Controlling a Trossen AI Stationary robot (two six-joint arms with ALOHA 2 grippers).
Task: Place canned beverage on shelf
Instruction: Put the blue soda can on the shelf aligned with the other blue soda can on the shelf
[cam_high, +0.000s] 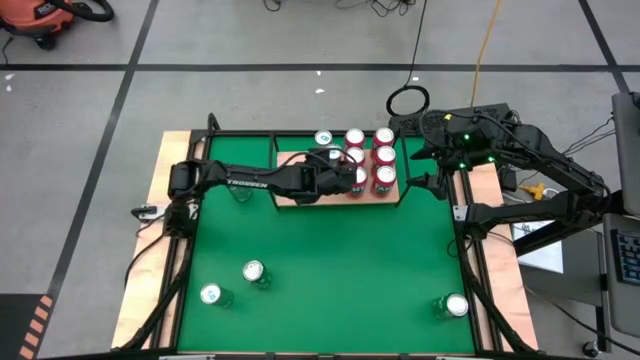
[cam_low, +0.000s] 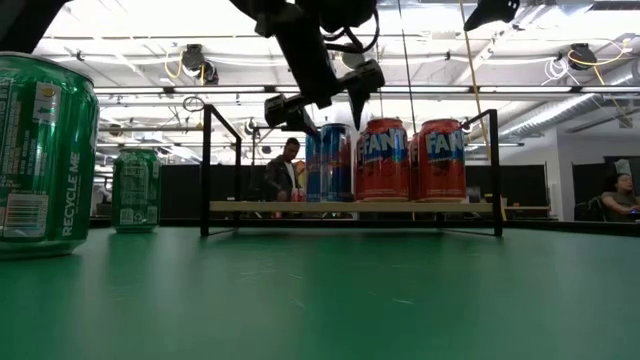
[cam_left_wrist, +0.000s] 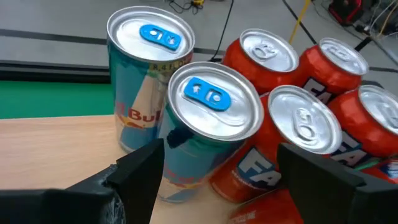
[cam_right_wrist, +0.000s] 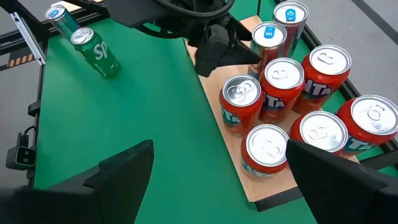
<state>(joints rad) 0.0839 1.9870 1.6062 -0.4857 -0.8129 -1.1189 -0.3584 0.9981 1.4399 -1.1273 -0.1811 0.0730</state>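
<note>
Your left gripper (cam_left_wrist: 214, 171) reaches over the shelf (cam_high: 290, 196), fingers apart around a blue can (cam_left_wrist: 208, 124); right gripper (cam_right_wrist: 217, 177) waits open.

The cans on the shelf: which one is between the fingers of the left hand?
The nearer blue-tabbed can, beside the orange cans. The left hand straddles it, open; the other blue-tabbed can stands behind.
</note>
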